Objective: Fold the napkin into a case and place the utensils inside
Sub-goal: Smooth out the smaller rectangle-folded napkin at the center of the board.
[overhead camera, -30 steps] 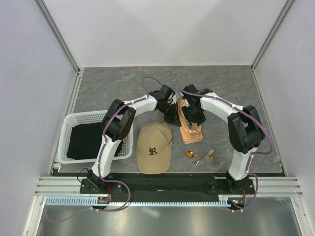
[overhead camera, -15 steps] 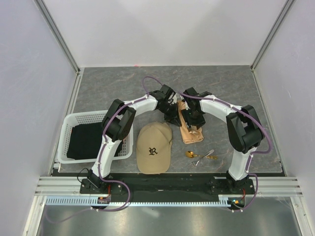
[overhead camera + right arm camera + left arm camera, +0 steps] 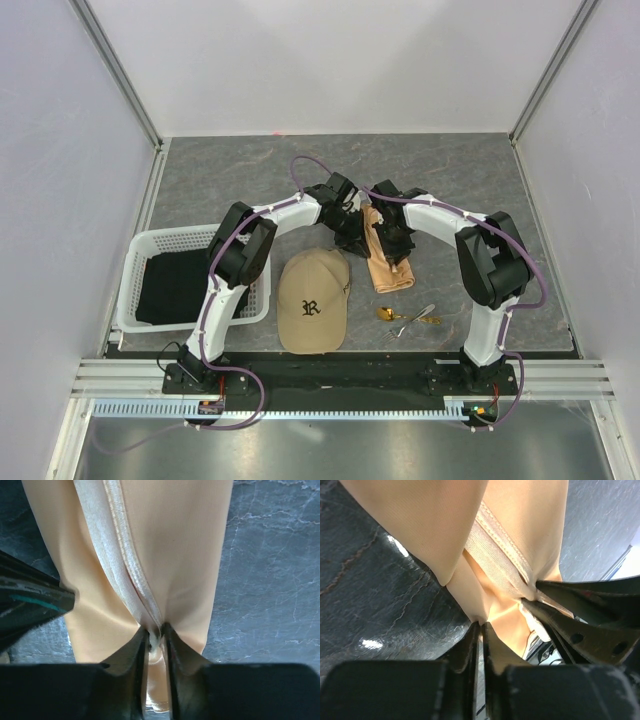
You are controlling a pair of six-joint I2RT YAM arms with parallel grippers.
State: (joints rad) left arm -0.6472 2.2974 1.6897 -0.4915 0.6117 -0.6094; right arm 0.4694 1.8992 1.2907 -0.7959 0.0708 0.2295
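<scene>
**Both arms pinched the napkin near the middle of the counter**

At the far left the white basket (image 3: 127, 290) held the black cloth (image 3: 175, 288). Just beside it lay the tan cap (image 3: 313, 300). None of these belonged to your task.

Your left arm reached forward from its base, bent at the elbow and turned inward, with its wrist tipped down to the counter (image 3: 250, 170). The left fingers (image 3: 470, 645) stood almost together, with only a thin slit between them, and a folded edge of the napkin (image 3: 520, 525) ran in between their tips. I judged that they nipped this edge to keep the fold from opening.

The napkin lay as a long narrow strip right of the cap, already folded lengthwise, with its hemmed edges meeting along the middle.

Your right arm mirrored the left one, so the two made an arch and the wrists nearly met over the far part of the strip. The right gripper (image 3: 155, 627) was clamped on the hem, probably to lift or turn that end for the next fold.

The utensils (image 3: 408, 317) waited on the counter nearer the arm bases than the napkin, apart from it, not yet inside.
</scene>
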